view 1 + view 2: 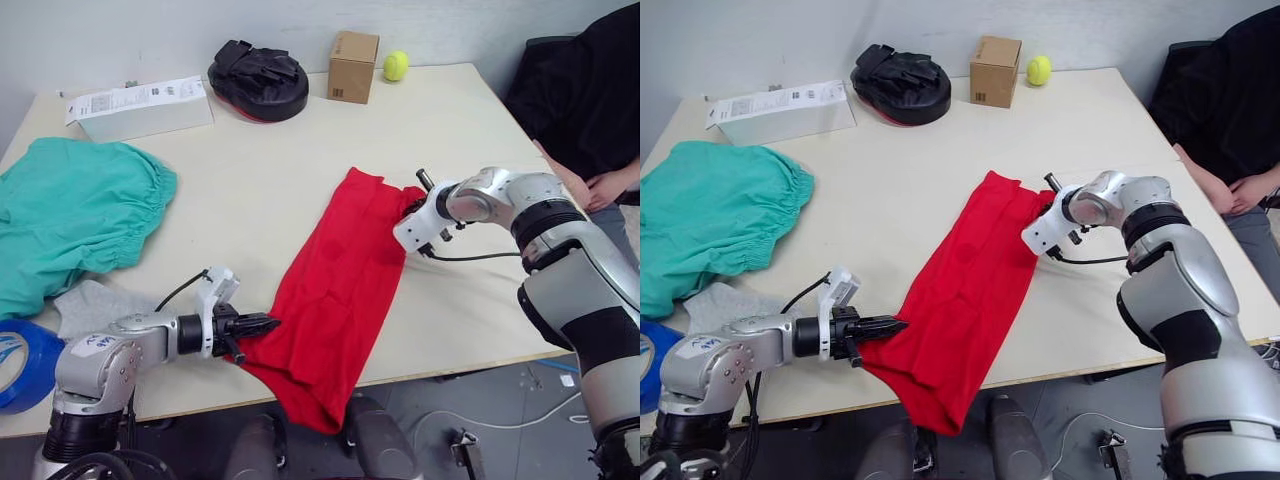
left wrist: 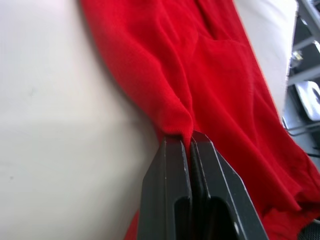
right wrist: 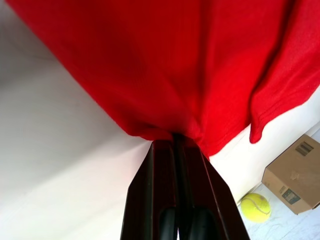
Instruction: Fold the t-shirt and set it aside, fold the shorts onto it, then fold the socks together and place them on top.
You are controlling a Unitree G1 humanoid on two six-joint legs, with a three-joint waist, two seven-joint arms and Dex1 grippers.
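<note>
T-shirt: your bright red cotton t-shirt lies as a long narrow strip on the cream worktop, its near end drooping over the worktop edge.
Left claw: your left claw is clenched on the shirt's near side edge.
Right claw: your right claw pinches the far side edge, clamped tight.
Handling: light, limp, creasing easily; I judge you should hold the edges taut.
Shorts: the teal-green thin shorts lie well apart from the shirt, a grey knit sock just beside them.
</note>
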